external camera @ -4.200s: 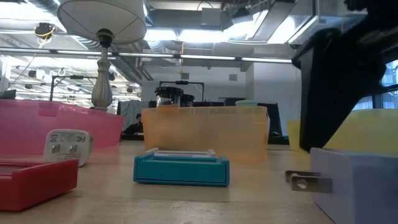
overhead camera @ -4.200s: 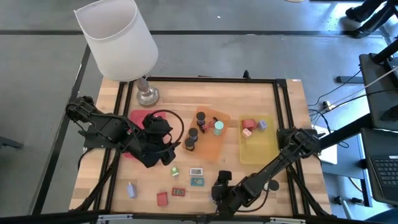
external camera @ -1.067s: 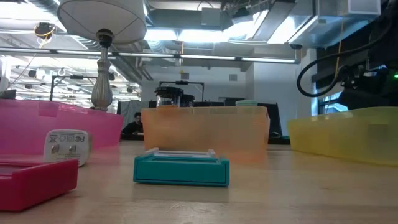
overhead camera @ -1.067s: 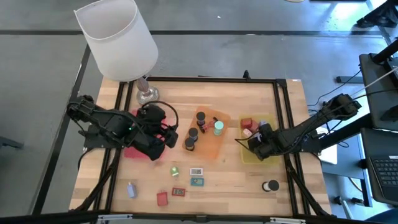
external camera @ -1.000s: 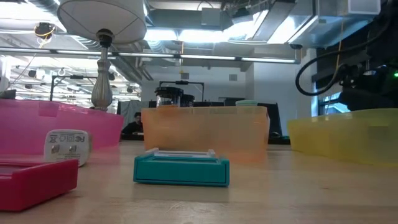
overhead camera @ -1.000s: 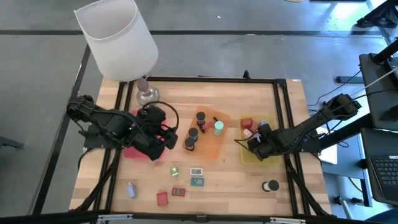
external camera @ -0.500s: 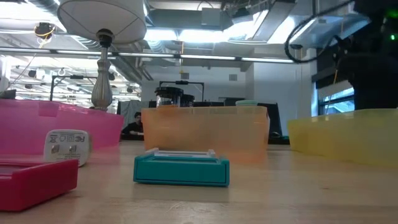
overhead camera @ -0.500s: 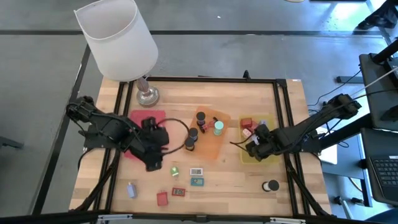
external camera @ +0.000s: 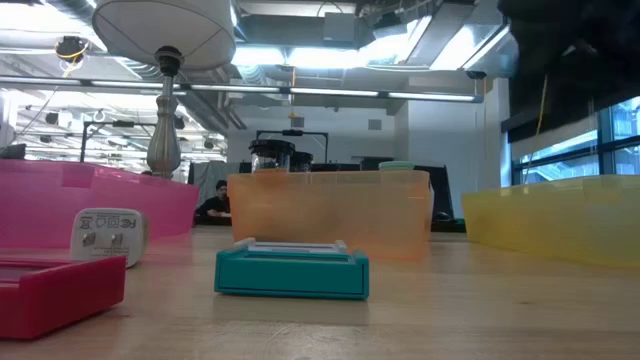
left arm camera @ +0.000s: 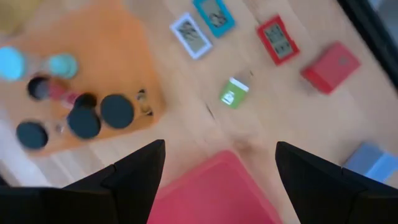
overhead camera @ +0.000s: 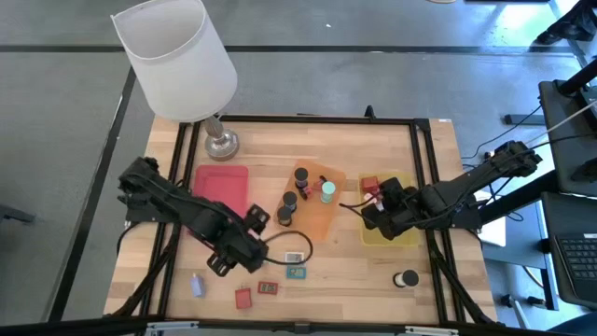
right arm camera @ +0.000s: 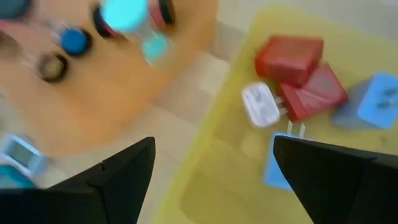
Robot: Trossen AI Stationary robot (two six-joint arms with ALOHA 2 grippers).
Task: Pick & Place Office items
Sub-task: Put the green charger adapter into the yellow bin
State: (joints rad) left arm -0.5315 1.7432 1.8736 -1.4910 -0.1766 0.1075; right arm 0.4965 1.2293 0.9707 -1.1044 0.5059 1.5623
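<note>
Office items point(overhead camera: 295, 273) lay scattered on the desk point(overhead camera: 373, 271).
Left pincer point(overhead camera: 254, 261) hovered spread above them; right pincer point(overhead camera: 370, 217) stood spread at the yellow tray point(overhead camera: 403, 235).

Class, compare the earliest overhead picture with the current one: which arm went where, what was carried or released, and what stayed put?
The right gripper left the table's front edge and now hangs open over the yellow tray; a lavender-blue block lies inside with the red blocks, apparently dropped there. A black roll shows beside where the right forearm was. The left gripper, open, moved from the pink tray toward the small flat items. Lamp and orange tray stayed.
</note>
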